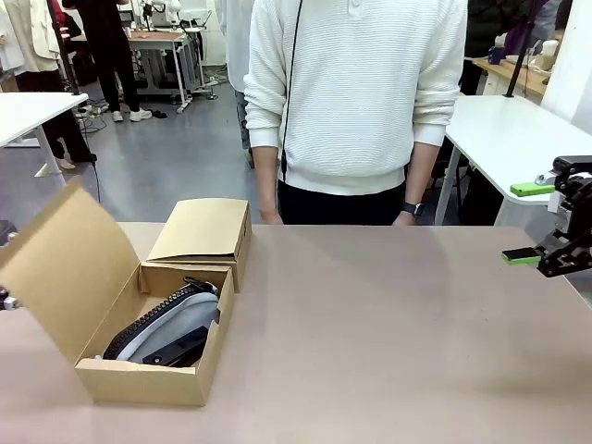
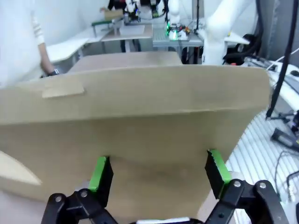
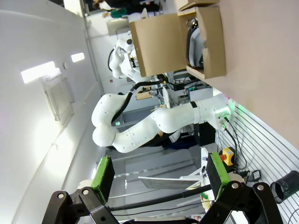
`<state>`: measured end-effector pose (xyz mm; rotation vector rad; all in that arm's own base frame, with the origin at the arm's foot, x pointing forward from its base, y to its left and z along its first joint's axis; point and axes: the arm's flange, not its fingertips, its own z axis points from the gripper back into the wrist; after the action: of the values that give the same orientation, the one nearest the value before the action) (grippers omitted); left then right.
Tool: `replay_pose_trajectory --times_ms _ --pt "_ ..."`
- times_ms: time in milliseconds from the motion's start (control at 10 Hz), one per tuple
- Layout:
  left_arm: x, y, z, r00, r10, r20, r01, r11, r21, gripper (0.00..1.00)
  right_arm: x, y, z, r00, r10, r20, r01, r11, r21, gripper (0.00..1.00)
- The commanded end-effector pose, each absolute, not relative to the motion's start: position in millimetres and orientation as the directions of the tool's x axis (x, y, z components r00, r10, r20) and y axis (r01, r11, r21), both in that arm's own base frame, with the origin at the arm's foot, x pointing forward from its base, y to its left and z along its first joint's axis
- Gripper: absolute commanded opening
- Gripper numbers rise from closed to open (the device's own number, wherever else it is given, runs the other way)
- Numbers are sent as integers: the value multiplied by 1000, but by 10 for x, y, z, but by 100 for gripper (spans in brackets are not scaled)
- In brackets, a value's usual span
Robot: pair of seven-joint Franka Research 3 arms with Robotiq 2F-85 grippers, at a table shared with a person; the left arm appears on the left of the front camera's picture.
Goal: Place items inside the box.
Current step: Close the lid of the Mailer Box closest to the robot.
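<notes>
— Cardboard, plain brown and matte: two separate boxes stand on the left part of the tan surface (image 1: 388, 342), an open one near and a closed one behind it, the near one's long axis running from the near edge away toward the person (image 1: 356, 102) in a ribbed white sweater.

— How do the two boxes stand?

— The far box has its lid (image 1: 199, 228) closed. The near one is open, its big lid (image 1: 65, 268) tilted up and out to the left.

— What lies inside?

— A grey shoe lies on its side lengthwise in the near box, along the box's long axis, its black toothed sole on the left, and there is something black (image 1: 180, 350) at the near end that I cannot make out.

— And the left tool?

— The left tool (image 2: 159, 175) has its green-padded fingers (image 2: 99, 173) spread wide, right up against the smooth back of the raised lid; whether they touch it I cannot tell.

— The right one?

— The right tool (image 1: 529, 222) hangs at the right edge, above the surface and well apart from the boxes, fingers spread, nothing between them.
</notes>
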<state>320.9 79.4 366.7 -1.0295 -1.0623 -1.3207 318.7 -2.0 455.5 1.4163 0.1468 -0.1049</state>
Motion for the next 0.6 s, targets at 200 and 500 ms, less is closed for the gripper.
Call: replay_pose_trajectory --times_ms 200,500 --pt "3020 -187 3603 -66 -296 953 995 -92 41 100 3190 -44 4588 986 22 -167 162 152 975 100" --pt "3046 -49 3696 -56 -261 964 998 -20 53 100 3190 -44 4588 986 22 -167 162 152 975 100"
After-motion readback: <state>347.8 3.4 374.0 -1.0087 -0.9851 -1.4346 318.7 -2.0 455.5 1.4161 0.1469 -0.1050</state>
